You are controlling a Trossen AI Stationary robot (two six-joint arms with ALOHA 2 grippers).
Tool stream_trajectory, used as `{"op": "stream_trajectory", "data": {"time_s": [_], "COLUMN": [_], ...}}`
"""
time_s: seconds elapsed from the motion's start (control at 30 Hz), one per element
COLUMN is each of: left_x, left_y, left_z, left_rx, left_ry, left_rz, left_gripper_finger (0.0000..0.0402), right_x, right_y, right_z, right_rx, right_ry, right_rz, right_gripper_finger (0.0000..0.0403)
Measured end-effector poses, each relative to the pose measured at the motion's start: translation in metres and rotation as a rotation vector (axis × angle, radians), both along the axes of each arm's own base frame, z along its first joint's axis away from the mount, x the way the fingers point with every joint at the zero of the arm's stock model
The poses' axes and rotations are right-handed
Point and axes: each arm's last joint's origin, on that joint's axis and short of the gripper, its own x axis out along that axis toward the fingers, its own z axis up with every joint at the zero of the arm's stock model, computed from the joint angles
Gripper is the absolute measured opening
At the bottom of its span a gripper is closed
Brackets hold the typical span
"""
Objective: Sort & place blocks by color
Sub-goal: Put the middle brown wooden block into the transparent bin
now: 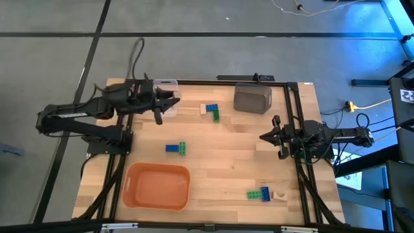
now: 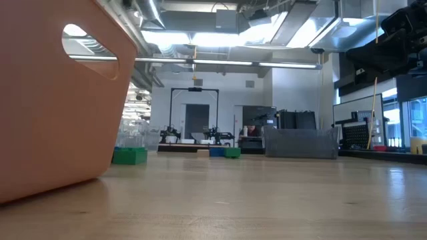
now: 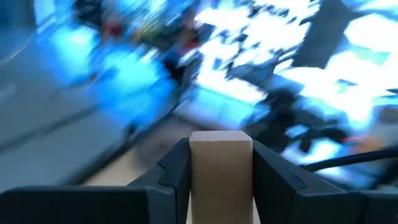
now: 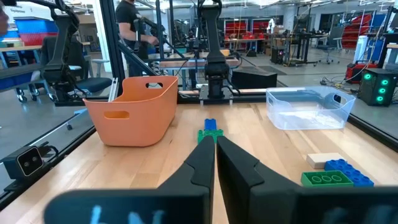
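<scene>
The left gripper [image 1: 169,103] holds a tan block [image 3: 221,171] pinched upright between its fingers, at the table's far left corner, right at the clear bin [image 1: 165,87]. That arm reaches level. The right gripper [image 1: 265,137], fingers pressed together, waits by the right edge.

You've got a pale wooden worktop [image 1: 220,165] with visible grain, a matt orange plastic bin [image 1: 157,186], a clear glossy container [image 4: 308,107], and studded plastic blocks [image 4: 336,174].
</scene>
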Motion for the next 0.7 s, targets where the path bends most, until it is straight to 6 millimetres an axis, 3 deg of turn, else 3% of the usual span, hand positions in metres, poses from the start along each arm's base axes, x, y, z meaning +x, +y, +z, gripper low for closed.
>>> {"op": "stream_trajectory", "data": {"time_s": [0.1, 0.3, 0.7], "left_x": [0.0014, 0.0048, 0.0052], "left_y": [-0.0017, -0.0027, -0.0026], "left_z": [0.0078, 0.0027, 0.0015], "left_rx": [0.07, 0.088, 0.083], "left_ry": [-0.095, -0.164, -0.164], "left_rz": [-0.062, -0.109, -0.109], "left_gripper_finger": [0.0118, 0.0118, 0.0118], "right_x": [0.0, 0.0, 0.0], "right_y": [0.0, 0.0, 0.0], "right_z": [-0.0001, -0.0001, 0.0], "right_rx": [0.0, 0.0, 0.0], "right_ry": [0.001, 0.001, 0.0], "right_rz": [0.0, 0.0, 0.0], "right_gripper_finger": [0.0021, 0.0021, 0.0021]}}
